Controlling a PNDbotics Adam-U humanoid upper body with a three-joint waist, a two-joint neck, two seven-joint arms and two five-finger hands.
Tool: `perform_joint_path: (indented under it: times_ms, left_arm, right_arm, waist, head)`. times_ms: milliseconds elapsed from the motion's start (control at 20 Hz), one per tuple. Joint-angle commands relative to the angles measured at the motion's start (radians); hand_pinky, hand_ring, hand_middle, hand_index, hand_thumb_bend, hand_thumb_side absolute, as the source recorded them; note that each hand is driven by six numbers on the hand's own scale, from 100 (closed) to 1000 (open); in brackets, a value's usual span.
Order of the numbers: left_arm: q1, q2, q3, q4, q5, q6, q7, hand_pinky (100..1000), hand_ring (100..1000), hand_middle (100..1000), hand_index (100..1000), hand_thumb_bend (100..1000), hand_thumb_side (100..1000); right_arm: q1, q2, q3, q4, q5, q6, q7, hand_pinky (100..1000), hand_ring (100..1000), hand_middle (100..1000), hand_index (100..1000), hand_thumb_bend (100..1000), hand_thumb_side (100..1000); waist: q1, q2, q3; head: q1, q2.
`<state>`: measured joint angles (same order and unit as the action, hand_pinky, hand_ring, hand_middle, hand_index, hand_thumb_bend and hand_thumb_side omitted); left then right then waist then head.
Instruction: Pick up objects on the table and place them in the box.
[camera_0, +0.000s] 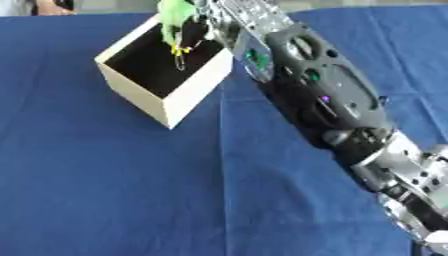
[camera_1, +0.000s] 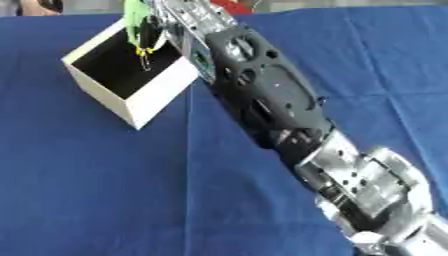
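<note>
Right hand (camera_0: 203, 15) (upper middle of frame) pinches a small silver, loop-shaped object (camera_0: 178, 20) over the open box (camera_0: 188, 92) on blue cloth (camera_0: 105, 190).

The right robot hand (camera_0: 206, 17) holds a small silver, loop-shaped object (camera_0: 175, 20) over the open box (camera_0: 188, 97).

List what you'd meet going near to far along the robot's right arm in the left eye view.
Silver joints of the right arm → black forearm → right hand holding a small silver, loop-shaped object over the box.
</note>
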<state>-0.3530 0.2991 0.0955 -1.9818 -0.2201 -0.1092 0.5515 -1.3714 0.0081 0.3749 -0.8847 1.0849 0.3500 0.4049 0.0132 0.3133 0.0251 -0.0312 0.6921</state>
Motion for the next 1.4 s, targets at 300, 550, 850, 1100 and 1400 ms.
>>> perform_joint_path:
  times_ms: [300, 550, 850, 1100, 1400]
  left_arm:
    - [-0.015, 0.002, -0.003, -0.018, 0.009, 0.002, -0.007, 466, 580, 646, 828, 310, 636]
    - [-0.015, 0.000, -0.004, -0.018, 0.010, 0.002, -0.009, 466, 581, 646, 829, 309, 638]
    - [-0.014, -0.001, -0.004, -0.018, 0.011, 0.002, -0.010, 466, 581, 646, 828, 305, 636]
    - [-0.013, -0.001, -0.003, -0.018, 0.012, 0.003, -0.009, 466, 581, 645, 828, 304, 635]
    - [-0.013, -0.001, -0.003, -0.018, 0.013, 0.004, -0.010, 467, 581, 646, 828, 303, 635]
  right_arm:
    - [-0.010, 0.036, -0.025, 0.047, 0.051, -0.011, -0.044, 841, 767, 737, 905, 100, 130]
    - [-0.021, 0.038, -0.031, 0.042, 0.160, 0.003, -0.021, 857, 915, 859, 933, 100, 144]
    - [-0.027, 0.048, -0.051, 0.049, 0.311, -0.004, 0.056, 876, 954, 877, 945, 100, 399]
    - [-0.028, 0.051, -0.060, 0.038, 0.318, -0.032, 0.095, 881, 960, 877, 962, 100, 603]
    - [-0.037, 0.047, -0.062, 0.010, 0.302, -0.040, 0.099, 886, 948, 862, 958, 100, 602]
  waist:
    - [0.005, -0.016, 0.008]
    - [0.004, -0.016, 0.006]
    - [0.004, -0.018, 0.006]
    - [0.004, -0.020, 0.007]
    - [0.003, -0.023, 0.004]
  head:
    - [-0.006, -0.016]
    - [-0.007, -0.017]
    - [-0.006, -0.014]
    - [-0.003, -0.012]
    - [-0.002, -0.013]
